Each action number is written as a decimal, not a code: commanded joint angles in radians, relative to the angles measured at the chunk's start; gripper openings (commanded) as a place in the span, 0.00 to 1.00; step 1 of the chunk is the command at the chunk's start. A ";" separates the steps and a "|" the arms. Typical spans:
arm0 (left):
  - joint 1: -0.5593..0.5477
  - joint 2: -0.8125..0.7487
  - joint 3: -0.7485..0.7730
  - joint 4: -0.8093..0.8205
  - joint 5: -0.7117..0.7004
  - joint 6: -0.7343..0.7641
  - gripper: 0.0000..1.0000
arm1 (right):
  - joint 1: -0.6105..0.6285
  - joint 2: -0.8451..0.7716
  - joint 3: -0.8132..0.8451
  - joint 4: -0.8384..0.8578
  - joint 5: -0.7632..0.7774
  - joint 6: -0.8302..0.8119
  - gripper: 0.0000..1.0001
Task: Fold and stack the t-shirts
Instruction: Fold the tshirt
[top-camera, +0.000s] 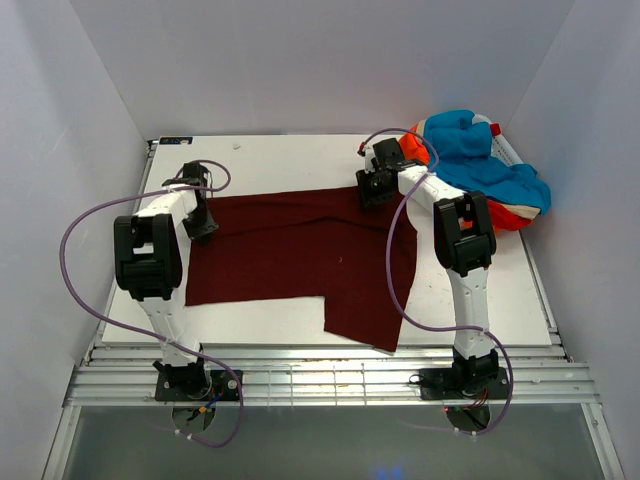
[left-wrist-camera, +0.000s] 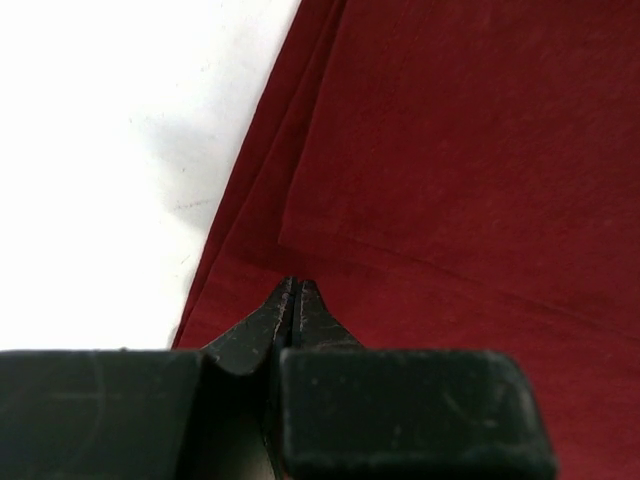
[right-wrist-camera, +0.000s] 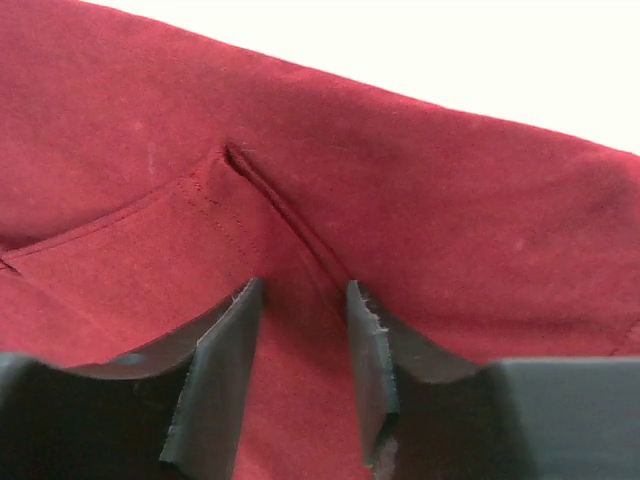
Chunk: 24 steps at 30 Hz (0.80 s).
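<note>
both hands at the maroon shirt, one closed, one open

the white table (top-camera: 290, 160) carries everything. the maroon shirt (top-camera: 300, 255) lies spread flat across its middle, with one flap reaching toward the near edge; i judge it is laid out this way so it can be folded first. the other shirts, a heap (top-camera: 485, 175) of blue and orange cloth, sit bunched at the far right corner, probably parked there until their turn. i see a white basket; the heap lies in it

my left gripper (left-wrist-camera: 297, 285) is at the shirt's left edge, fingers pressed together with no gap, tips down on a doubled layer of cloth. whether any cloth is nipped between them i cannot tell. my right gripper (right-wrist-camera: 300, 295) is at the shirt's far right part, fingers apart, straddling a stitched seam (right-wrist-camera: 270, 200) and holding nothing. it is placed, i think, to pinch that seam and draw it over
</note>
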<state>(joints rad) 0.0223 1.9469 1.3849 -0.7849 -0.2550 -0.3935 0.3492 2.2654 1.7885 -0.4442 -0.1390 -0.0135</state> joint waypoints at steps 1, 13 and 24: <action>-0.005 -0.100 -0.017 0.038 -0.023 -0.002 0.10 | 0.007 -0.003 -0.028 -0.007 0.035 -0.011 0.40; -0.005 -0.144 -0.043 0.042 -0.013 0.002 0.09 | 0.039 -0.102 -0.074 0.010 0.095 -0.036 0.13; -0.005 -0.132 -0.073 0.055 -0.003 -0.002 0.09 | 0.043 -0.124 -0.101 -0.010 0.088 -0.039 0.24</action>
<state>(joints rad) 0.0223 1.8534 1.3170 -0.7475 -0.2546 -0.3931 0.3874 2.1975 1.7054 -0.4385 -0.0513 -0.0414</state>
